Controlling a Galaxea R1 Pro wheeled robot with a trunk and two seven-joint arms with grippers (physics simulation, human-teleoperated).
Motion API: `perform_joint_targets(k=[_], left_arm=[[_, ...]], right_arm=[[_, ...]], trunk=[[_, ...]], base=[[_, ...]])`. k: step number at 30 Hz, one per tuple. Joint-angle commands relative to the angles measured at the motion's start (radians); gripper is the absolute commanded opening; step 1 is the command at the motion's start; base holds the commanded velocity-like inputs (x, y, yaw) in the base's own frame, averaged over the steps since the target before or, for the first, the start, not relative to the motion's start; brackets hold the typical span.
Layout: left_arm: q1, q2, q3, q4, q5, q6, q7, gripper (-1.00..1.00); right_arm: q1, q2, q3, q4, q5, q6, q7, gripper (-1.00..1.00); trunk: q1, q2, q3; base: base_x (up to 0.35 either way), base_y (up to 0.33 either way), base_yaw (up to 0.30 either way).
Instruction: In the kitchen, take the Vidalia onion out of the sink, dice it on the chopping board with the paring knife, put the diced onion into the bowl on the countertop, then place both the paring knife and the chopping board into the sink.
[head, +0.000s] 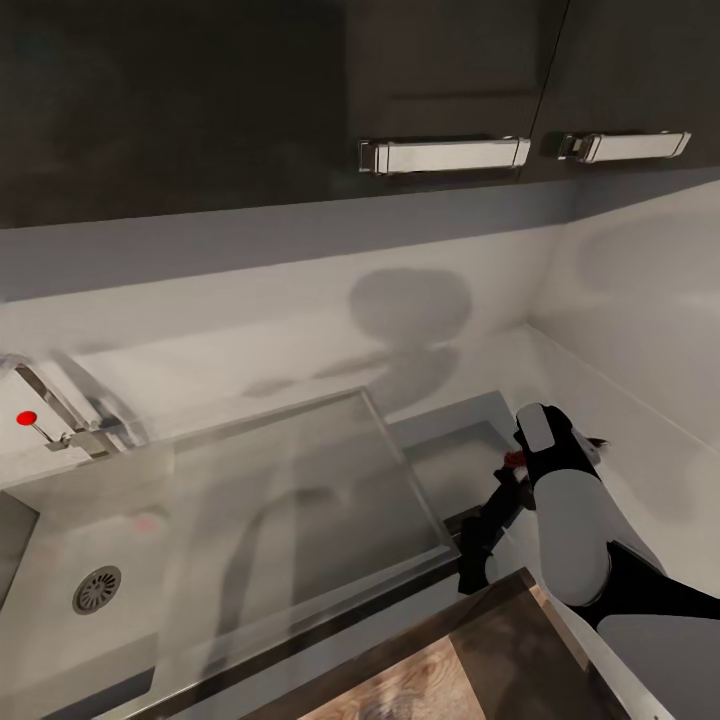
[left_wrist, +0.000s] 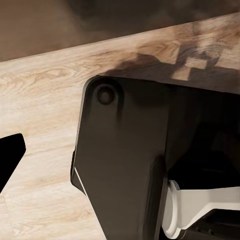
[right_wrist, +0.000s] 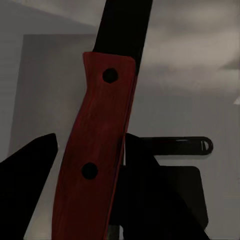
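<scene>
Right gripper (head: 505, 480) clamped on the knife (right_wrist: 95, 145), up over the grey table (head: 640, 470) just past the right end of the sink (head: 300, 480), so sink lying to the left of the knife and the right arm nearest. Knife long and slim, red handle with two dark dots, dark blade pointing away from the gripper. Left gripper: cannot tell if apart or together.

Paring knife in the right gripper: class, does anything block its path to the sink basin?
Nothing visible does. The right gripper holds the paring knife beside the flat drainboard; the sink basin with its drain lies open beyond it.
</scene>
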Motion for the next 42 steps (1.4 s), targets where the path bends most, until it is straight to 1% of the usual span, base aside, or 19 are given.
perform_joint_targets(k=[1,14,37,38,40,41,42], left_arm=[[0.000,-0.001,0.003,-0.001,0.009,0.000,-0.009,1.00],[0.000,-0.001,0.003,0.000,0.009,0.000,-0.009,1.00],[0.000,-0.001,0.003,0.000,0.009,0.000,-0.009,1.00],[0.000,-0.001,0.003,0.000,0.010,0.000,-0.009,1.00],[0.000,-0.001,0.003,0.002,0.010,0.000,-0.009,1.00],[0.000,-0.001,0.003,0.004,0.009,0.000,-0.009,1.00],[0.000,-0.001,0.003,0.004,0.009,0.000,-0.009,1.00]], right_arm=[[-0.001,0.001,-0.004,-0.002,-0.008,0.005,-0.003,-1.00],[-0.001,0.002,-0.002,-0.002,-0.009,0.005,-0.002,-1.00],[-0.001,0.004,0.001,-0.004,-0.012,0.005,-0.001,-1.00],[-0.001,0.005,0.003,-0.006,-0.012,0.005,-0.001,-1.00],[-0.001,0.004,0.019,-0.015,-0.012,0.004,0.001,-1.00],[-0.001,0.004,0.038,-0.018,-0.012,0.004,0.002,-1.00],[-0.001,0.004,0.067,-0.021,-0.012,0.004,0.003,-1.00]], trunk=[[0.001,-0.002,-0.002],[0.001,-0.002,-0.001],[0.001,-0.002,0.033],[0.001,-0.002,0.035],[0.001,-0.002,0.038],[0.001,-0.002,0.040],[0.001,-0.002,0.041]], base=[[0.000,0.000,0.000],[0.000,0.000,0.000],[0.000,0.000,0.000],[0.000,0.000,0.000],[0.000,0.000,0.000],[0.000,0.000,0.000],[0.000,0.000,0.000]])
